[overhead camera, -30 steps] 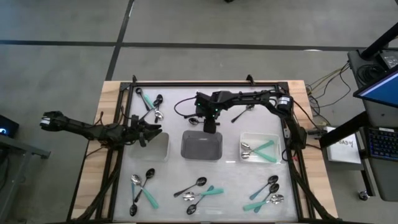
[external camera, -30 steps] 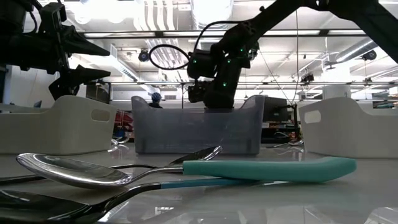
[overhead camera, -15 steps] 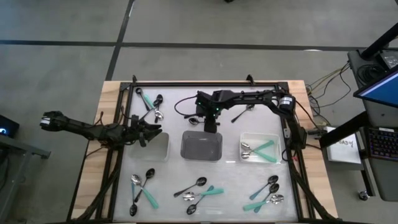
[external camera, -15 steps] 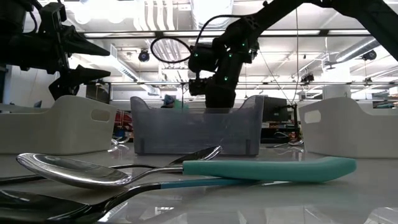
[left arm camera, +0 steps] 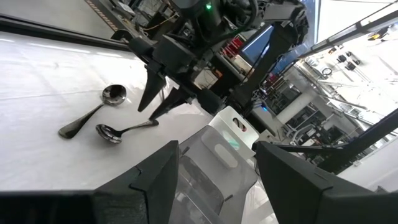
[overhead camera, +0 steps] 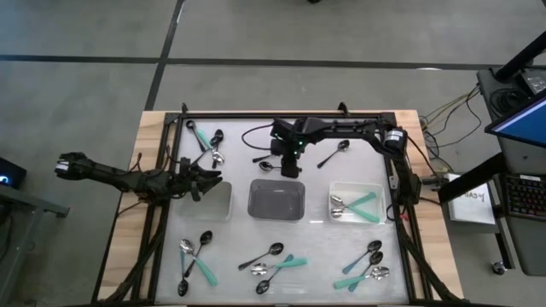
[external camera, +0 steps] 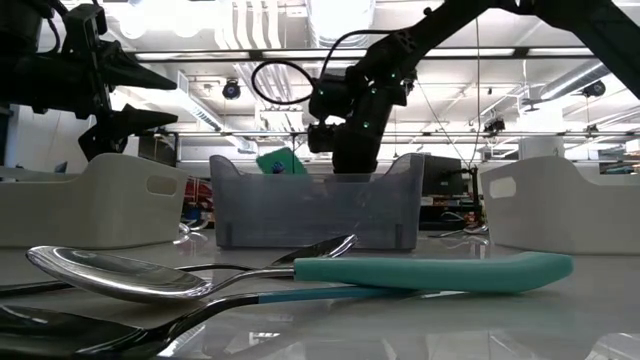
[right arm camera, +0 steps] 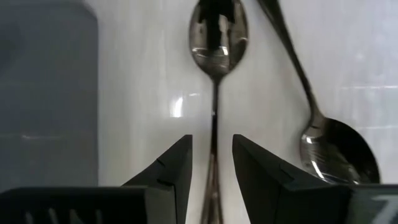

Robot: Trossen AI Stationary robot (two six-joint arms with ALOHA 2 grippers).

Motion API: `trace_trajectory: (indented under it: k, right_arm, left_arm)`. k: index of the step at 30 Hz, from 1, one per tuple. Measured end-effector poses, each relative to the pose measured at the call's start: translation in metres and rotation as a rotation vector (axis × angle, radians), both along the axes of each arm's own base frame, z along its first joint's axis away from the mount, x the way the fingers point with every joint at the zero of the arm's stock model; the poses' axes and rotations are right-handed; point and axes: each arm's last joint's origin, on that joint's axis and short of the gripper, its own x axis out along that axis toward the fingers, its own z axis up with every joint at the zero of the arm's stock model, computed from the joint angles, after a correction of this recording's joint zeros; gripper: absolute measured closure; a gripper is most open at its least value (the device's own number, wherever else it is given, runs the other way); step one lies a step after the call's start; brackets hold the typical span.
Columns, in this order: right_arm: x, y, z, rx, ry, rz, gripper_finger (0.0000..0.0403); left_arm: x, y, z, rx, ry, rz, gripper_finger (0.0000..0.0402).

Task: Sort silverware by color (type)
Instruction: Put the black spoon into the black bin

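The right gripper (overhead camera: 290,170) hangs low over the bench (overhead camera: 256,230) just behind the far rim of the grey middle tray (overhead camera: 277,199), its two dark fingers (right arm camera: 166,173) spread apart and pointing down, holding nothing. Directly beneath it, running up between the fingers in the right wrist view, lies a shiny dark spoon (right arm camera: 215,74) with its bowl away from the camera; the fingers straddle its thin handle but are not closed on it. Just beside that spoon lies a second dark spoon (right arm camera: 323,130), bowl the other way, its handle slanting across. In the low view this gripper (external camera: 350,160) shows behind the grey tray's (external camera: 315,205) far wall. The left gripper (overhead camera: 207,180) waits well off to one side, above the far rim of the white left tray (overhead camera: 223,203), its fingers (left arm camera: 155,177) wide apart and empty. The rest of the silverware is scattered: a mint-green spoon (overhead camera: 200,136) and dark spoons (overhead camera: 215,145) toward the back left corner, a spoon (overhead camera: 334,153) just beyond the right gripper's far side, silver and green spoons (overhead camera: 354,207) in the white right tray (overhead camera: 374,189), and three mixed clusters along the front edge of the bench, at left (overhead camera: 196,254), middle (overhead camera: 273,260) and right (overhead camera: 367,264).
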Motion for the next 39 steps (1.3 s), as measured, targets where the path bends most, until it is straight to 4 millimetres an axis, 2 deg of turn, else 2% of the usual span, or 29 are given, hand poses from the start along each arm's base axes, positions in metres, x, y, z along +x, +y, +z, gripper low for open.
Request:
trace_trajectory:
  k: [8, 30, 34, 39]
  right_arm:
    - [0.000, 0.000, -0.002, -0.013, -0.001, 0.035, 0.0292]
    - [0.005, -0.005, -0.038, 0.022, 0.072, 0.033, 0.0303]
    - [0.005, -0.005, -0.037, 0.016, 0.071, 0.028, 0.0322]
    - [0.005, -0.006, -0.036, 0.005, 0.068, 0.024, 0.0373]
  left_arm:
    - [0.000, 0.000, 0.000, 0.000, 0.000, 0.000, 0.0203]
    - [0.000, 0.000, 0.000, 0.000, 0.000, 0.000, 0.0203]
    - [0.000, 0.000, 0.000, 0.000, 0.000, 0.000, 0.0203]
    - [0.000, 0.000, 0.000, 0.000, 0.000, 0.000, 0.0203]
